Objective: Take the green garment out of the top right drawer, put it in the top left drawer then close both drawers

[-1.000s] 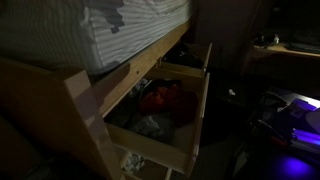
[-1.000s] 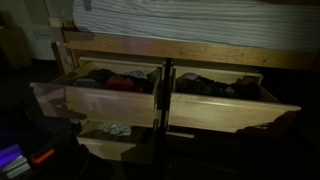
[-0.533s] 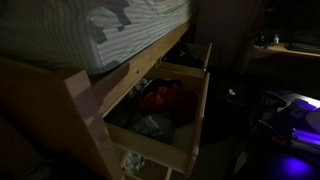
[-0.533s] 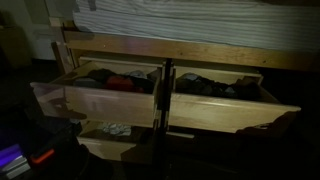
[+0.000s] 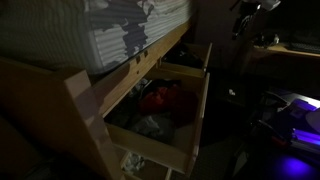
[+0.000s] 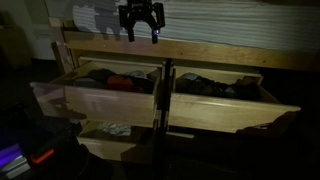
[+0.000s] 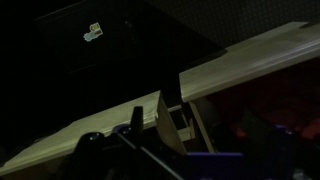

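Hanging in front of the bed frame (image 6: 225, 52), your gripper (image 6: 141, 30) points down with its two fingers (image 6: 128, 27) spread apart and nothing between them; it is well clear of the drawers below. In an exterior view only a dark part of it shows at the top edge (image 5: 254, 8). Both top drawers stand pulled out side by side: the left-hand drawer (image 6: 95, 102) and the right-hand drawer (image 6: 232, 110), as that view shows them, each with a heap of clothes inside. A red garment (image 6: 120, 82) lies in the left-hand one, and the same colour shows in the open drawer seen from the side (image 5: 160, 98), with a grey garment (image 5: 150, 126) just beside it. You cannot pick out the green garment in this dim light, so which drawer holds it cannot be told. Under the left-hand drawer a lower drawer (image 6: 105, 148) is also open. A striped mattress (image 6: 210, 20) lies on the frame. Your wrist view is mostly dark, crossed slantwise by pale wood edges (image 7: 250, 55).
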Available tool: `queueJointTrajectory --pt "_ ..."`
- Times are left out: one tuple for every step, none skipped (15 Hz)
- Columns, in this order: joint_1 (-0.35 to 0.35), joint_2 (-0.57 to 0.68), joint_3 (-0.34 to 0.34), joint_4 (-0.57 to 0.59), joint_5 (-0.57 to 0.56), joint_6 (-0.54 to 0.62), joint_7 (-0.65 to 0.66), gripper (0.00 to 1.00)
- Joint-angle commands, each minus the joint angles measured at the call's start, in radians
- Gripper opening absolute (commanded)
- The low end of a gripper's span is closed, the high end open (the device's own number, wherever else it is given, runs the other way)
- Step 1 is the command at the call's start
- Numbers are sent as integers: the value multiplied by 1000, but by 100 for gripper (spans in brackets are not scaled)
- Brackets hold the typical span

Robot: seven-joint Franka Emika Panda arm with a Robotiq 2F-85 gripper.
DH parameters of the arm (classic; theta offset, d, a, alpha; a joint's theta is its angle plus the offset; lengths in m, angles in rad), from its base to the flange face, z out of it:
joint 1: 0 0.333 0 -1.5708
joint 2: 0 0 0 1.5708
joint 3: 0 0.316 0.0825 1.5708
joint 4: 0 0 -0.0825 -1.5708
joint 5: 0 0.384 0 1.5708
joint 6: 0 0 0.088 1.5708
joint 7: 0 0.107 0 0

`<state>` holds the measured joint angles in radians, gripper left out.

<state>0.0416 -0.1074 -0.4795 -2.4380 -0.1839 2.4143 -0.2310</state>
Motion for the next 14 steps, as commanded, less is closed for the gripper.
queueJointTrajectory --pt "-78 202 113 128 13 140 114 100" --pt "-83 212 125 138 -46 209 172 100" --pt "-90 224 139 153 -102 256 236 100" --pt "-96 267 142 175 -158 321 316 100" --pt "-96 300 134 196 -218 370 407 100" --pt "-94 347 116 219 -264 410 505 100" --pt "-90 379 110 231 -255 412 580 100" --pt "-81 401 104 241 -243 398 647 100" --pt "-94 398 137 235 -151 349 617 100" --pt "-84 359 117 210 -208 371 587 100" --pt "-81 382 117 217 -179 371 597 100" --pt "-78 396 118 220 -165 372 603 100" --pt "-77 402 119 224 -158 372 607 100" --pt "-77 403 119 226 -156 371 608 100"
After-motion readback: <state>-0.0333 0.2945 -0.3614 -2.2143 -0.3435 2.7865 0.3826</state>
